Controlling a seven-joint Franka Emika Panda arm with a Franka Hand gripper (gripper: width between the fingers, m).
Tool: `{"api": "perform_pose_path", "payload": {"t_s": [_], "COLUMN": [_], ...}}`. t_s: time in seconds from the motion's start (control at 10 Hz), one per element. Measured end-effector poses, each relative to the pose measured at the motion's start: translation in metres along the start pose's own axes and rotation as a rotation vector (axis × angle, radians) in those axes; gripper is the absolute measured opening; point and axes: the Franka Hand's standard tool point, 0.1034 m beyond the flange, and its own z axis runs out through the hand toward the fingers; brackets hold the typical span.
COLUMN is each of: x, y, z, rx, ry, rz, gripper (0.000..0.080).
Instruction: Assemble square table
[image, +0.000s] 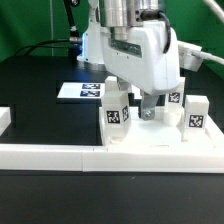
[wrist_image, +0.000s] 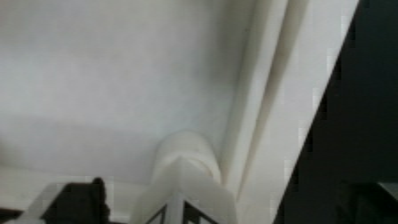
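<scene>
The white square tabletop (image: 150, 143) lies flat against the front wall. Three white tagged legs stand upright on it: one at the exterior view's left (image: 117, 112), one at the right (image: 194, 118) and one at the back (image: 176, 97). My gripper (image: 149, 107) hangs low over the tabletop between them. In the wrist view the tabletop (wrist_image: 125, 90) fills the left and middle of the picture. A rounded white leg (wrist_image: 187, 175) rises between my fingers. One dark finger (wrist_image: 80, 200) stands apart from it. The gripper (wrist_image: 231, 208) looks open.
The marker board (image: 80, 90) lies on the black table behind the tabletop. The long low white border wall (image: 50, 156) runs along the front, with a short end piece (image: 5, 119) at the exterior view's left. The arm's white body (image: 140, 50) towers over the legs.
</scene>
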Motion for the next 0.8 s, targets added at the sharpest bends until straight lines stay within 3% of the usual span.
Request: {"api": "perform_pose_path", "payload": {"t_s": [0.4, 0.6, 0.8], "x": [0.006, 0.035, 0.04], "y": [0.001, 0.001, 0.003], "z": [-0.001, -0.008, -0.007], "rx": [0.0, 0.033, 0.029], "ry": [0.004, 0.061, 0.073], "rz": [-0.329, -0.652, -0.808], "gripper": [0.0649, 0.0649, 0.0649]}}
